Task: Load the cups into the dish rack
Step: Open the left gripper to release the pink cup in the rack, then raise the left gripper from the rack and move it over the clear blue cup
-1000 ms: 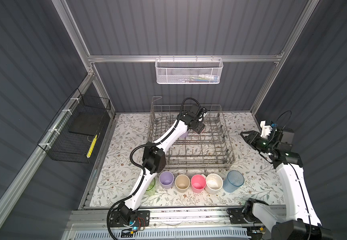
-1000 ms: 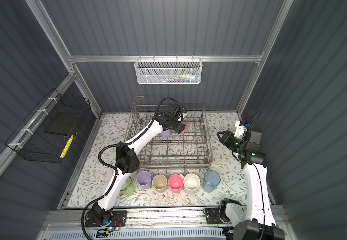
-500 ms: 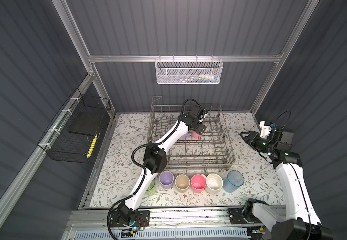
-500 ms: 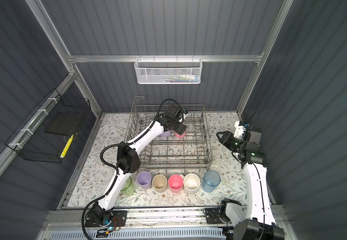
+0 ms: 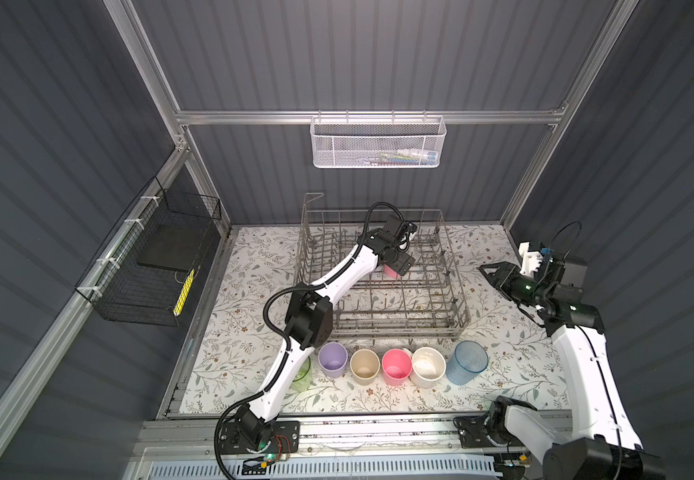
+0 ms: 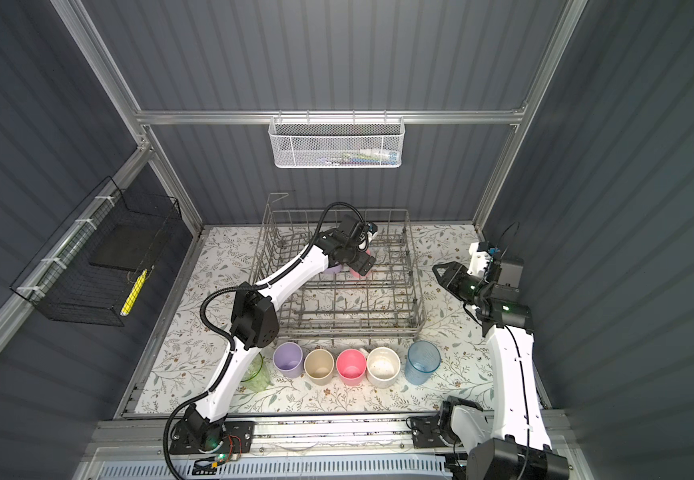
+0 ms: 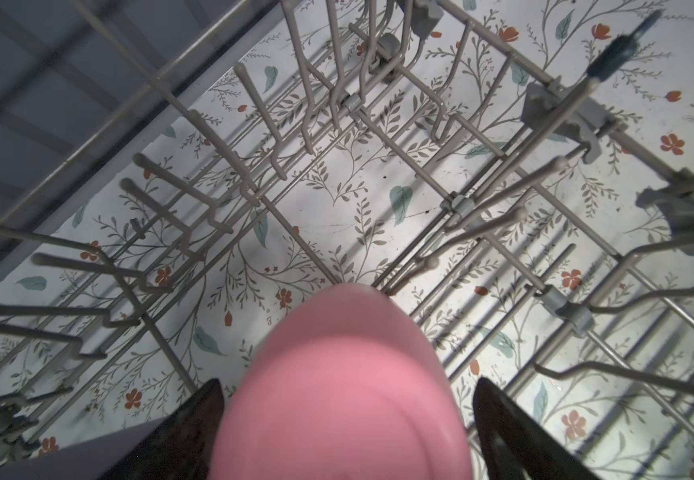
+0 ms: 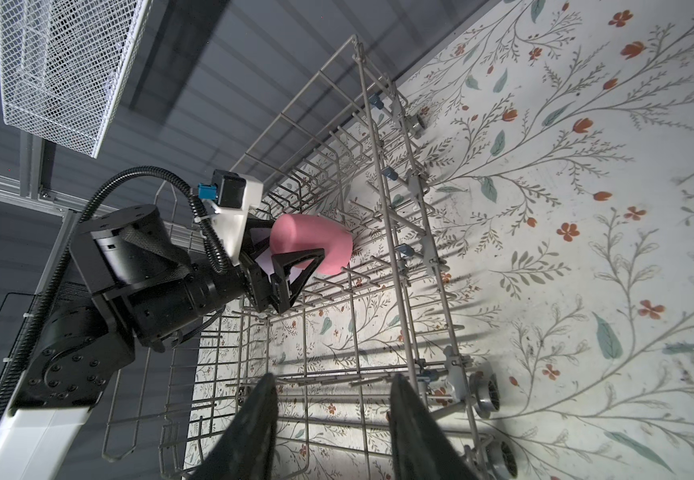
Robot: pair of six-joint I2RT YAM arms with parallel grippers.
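The left hand [image 7: 345,384] is reaching into the rack [image 5: 378,330] and is standing wide around a pink cup [image 8: 312,235]. Its fingers [image 7: 206,419] are flanking the cup and a thin gap is showing at one side, so it is not squeezing it. The cup is sitting mouth down among the tines, a little tilted, in the 12 o'clock part of the rack in both top views. Just beside it, toward 9 o'clock, a lilac cup [image 6: 332,269] is peeking from behind the arm; how it is resting I cannot tell.

The right hand [image 8: 331,382] is hovering above the counter [image 5: 250,291] at 3 o'clock of the rack, outside its wall, with jaws moderately apart and holding nothing.

At 6 o'clock of the rack six cups are standing mouth up in a row on the counter. From 9 to 3 o'clock they are the green cup [image 5: 303,377], second lilac cup [image 5: 332,359], beige cup [image 5: 364,365], second pink cup [image 5: 396,366], cream cup [image 5: 427,366] and blue cup [image 5: 468,361]. The left arm is covering part of the green one.
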